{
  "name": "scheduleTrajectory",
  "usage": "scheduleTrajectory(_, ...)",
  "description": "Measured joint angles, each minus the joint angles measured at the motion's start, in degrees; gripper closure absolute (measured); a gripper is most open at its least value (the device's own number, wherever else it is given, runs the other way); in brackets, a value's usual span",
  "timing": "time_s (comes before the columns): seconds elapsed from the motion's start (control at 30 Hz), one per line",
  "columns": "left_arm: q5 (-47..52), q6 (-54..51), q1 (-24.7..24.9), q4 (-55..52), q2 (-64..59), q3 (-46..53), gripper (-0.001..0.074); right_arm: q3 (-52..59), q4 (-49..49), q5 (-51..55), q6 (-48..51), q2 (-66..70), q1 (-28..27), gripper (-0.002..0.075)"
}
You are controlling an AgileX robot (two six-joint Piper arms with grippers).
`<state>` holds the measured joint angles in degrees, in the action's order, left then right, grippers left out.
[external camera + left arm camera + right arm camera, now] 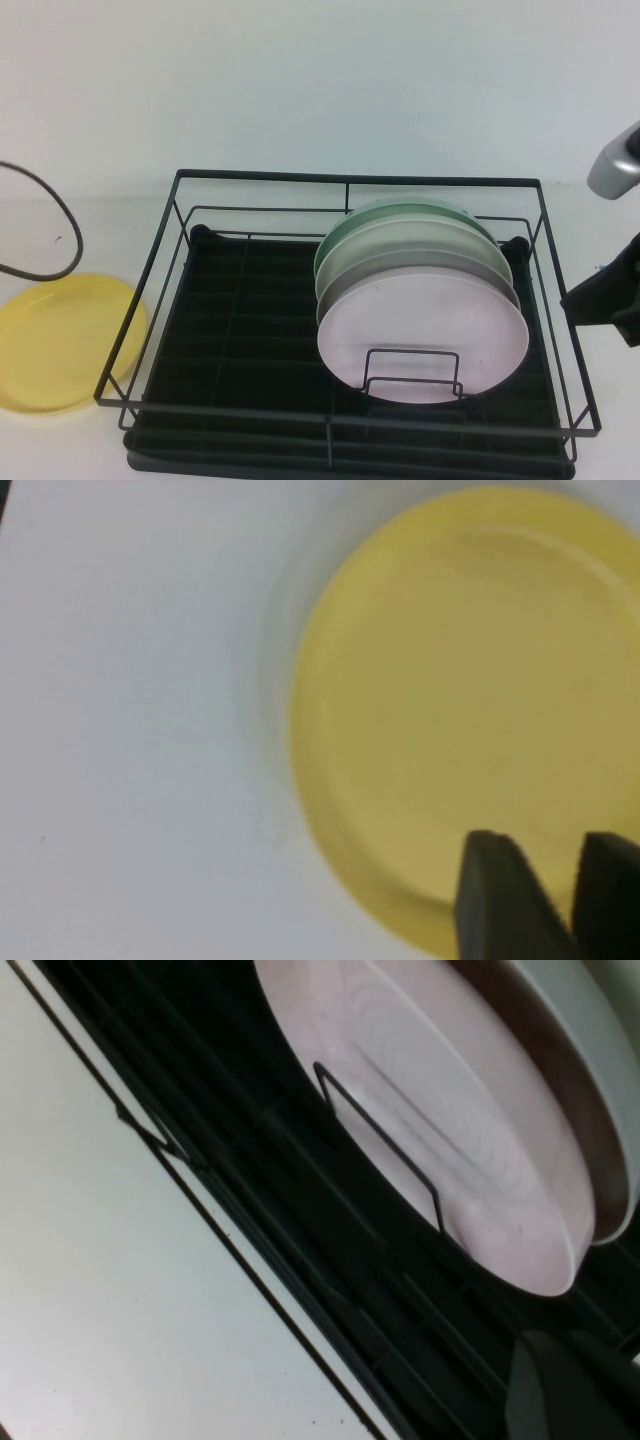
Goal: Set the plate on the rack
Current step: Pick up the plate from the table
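Note:
The yellow plate (65, 340) lies flat on the white table, left of the rack (250, 330), with its right edge by the rack's left frame. In the left wrist view the plate (470, 700) fills the right half of the picture. My left gripper (568, 852) hovers over the plate's rim with a narrow gap between its dark fingers and nothing in them. It is out of the high view. My right gripper (575, 1360) is shut and empty beside the rack's right side, and its arm (610, 300) shows at the right edge.
Several plates stand upright in the rack's right half: green and grey ones behind a pale pink plate (425, 335) (450, 1140). A small wire loop (412, 375) stands before it. A black cable (60, 225) curves over the table at the far left.

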<state>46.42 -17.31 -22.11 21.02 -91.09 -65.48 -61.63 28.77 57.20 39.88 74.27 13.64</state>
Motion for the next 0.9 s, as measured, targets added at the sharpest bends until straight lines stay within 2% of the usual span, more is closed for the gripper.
scheduleTrajectory(0.03,-0.3,0.9,0.0,-0.7,-0.8,0.0,0.0433,0.0,0.0,-0.2,0.0,0.0,0.0,0.0726)
scheduleTrajectory(0.1,-0.9,1.5,0.0,-1.1,-2.4,0.0,0.0403,0.0,0.0,-0.5,0.0,0.0,0.0,0.0726)
scheduleTrajectory(0.47,-4.5,3.5,0.0,-6.2,-10.3,0.0,0.0451,0.0,0.0,-0.6,0.3,0.0,0.0,0.0725)
scheduleTrajectory(0.9,-6.9,4.2,0.0,-7.2,-17.3,0.0,0.0452,0.0,0.1,-1.1,1.0,0.0,0.0,0.0725)
